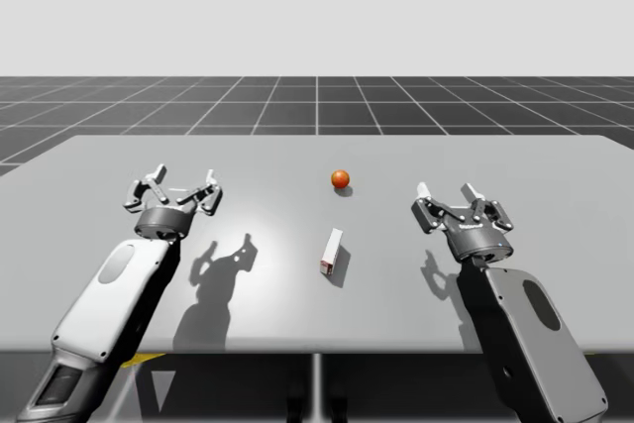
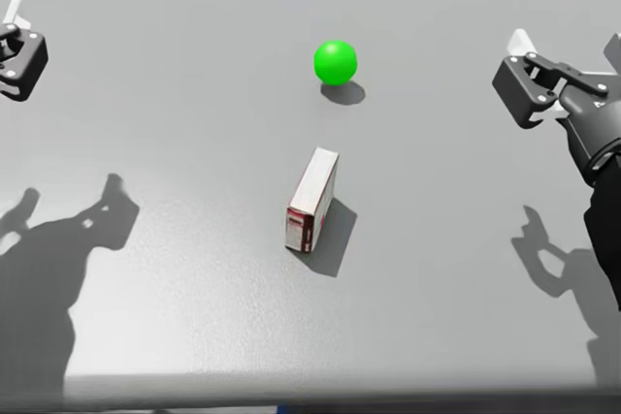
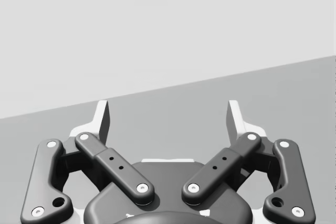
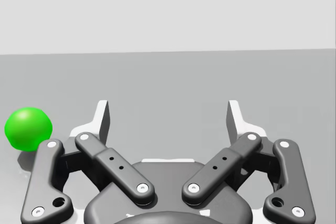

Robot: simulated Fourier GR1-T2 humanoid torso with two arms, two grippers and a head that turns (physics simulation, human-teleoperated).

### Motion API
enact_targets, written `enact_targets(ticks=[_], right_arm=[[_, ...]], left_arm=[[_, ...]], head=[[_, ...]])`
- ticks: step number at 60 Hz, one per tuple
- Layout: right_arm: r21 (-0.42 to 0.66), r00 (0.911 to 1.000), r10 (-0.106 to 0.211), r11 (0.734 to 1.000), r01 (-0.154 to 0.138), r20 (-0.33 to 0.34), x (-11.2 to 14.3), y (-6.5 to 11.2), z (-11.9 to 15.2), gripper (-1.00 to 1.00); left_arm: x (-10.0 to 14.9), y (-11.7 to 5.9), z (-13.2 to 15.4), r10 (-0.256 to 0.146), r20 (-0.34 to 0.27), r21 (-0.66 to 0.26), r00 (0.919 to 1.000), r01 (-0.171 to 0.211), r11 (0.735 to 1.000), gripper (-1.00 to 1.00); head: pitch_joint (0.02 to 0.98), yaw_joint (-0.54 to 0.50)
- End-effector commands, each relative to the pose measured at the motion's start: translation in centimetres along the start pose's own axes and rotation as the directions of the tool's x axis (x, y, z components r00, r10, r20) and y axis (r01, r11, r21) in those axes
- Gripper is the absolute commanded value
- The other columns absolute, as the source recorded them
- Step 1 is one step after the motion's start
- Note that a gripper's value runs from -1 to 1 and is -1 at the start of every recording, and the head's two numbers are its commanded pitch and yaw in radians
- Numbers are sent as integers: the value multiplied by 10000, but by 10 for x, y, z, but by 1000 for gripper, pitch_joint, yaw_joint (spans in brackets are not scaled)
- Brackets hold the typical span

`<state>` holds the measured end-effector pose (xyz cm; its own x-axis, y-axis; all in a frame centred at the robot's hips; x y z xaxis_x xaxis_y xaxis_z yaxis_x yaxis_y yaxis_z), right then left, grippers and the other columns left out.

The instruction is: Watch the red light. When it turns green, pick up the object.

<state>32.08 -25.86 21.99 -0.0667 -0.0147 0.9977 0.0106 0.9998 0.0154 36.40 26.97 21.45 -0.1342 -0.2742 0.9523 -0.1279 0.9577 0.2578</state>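
The light ball (image 1: pixel 340 179) looks orange-red in the high view, but the same ball (image 2: pixel 336 62) is green in the head view and green (image 4: pixel 28 128) beside my right gripper's finger. A small white box with a red end (image 1: pixel 331 251) (image 2: pixel 312 199) lies on the grey table (image 1: pixel 515 160), just nearer than the ball. My left gripper (image 1: pixel 184 176) (image 3: pixel 168 116) hovers open at the table's left, nothing between its fingers. My right gripper (image 1: pixel 446 189) (image 2: pixel 569 46) (image 4: pixel 168 116) hovers open at the right, well apart from the box.
Both arms cast dark shadows (image 2: pixel 68 239) on the tabletop. The table's front edge (image 1: pixel 317 351) runs beneath my arms. Beyond the far edge lies a dark gridded floor (image 1: pixel 317 101).
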Motion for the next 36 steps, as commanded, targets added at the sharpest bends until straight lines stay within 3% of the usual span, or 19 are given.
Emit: enact_targets(ticks=[1,14,21,25,27,36], right_arm=[[5,10000,43,10000,-43,-36,-1,1,0,-1000],[-17,10000,51,10000,-51,-34,0,1,0,-1000],[-76,10000,28,10000,-28,-53,-1,0,0,-1000],[-93,10000,30,10000,-30,-69,-1,0,0,-1000],[-99,10000,27,9999,-28,-77,-1,0,-1,-1000],[-106,9999,31,9999,-32,-104,-2,0,-1,-1000]], left_arm=[[0,-2,-1,-19,3,-64,10000,19,10000,-1000],[6,-10,6,170,85,-340,9998,-167,9993,-1000],[17,-20,22,601,74,-900,9982,-592,9942,-1000],[24,-29,37,881,-323,-1724,9956,-924,9807,-1000],[29,-34,46,722,-356,-2034,9968,-780,9760,-1000],[51,-51,82,702,-419,-3404,9967,-803,9369,-1000]], head=[[846,-55],[843,-55],[835,-61],[828,-64],[826,-66],[825,-69]])
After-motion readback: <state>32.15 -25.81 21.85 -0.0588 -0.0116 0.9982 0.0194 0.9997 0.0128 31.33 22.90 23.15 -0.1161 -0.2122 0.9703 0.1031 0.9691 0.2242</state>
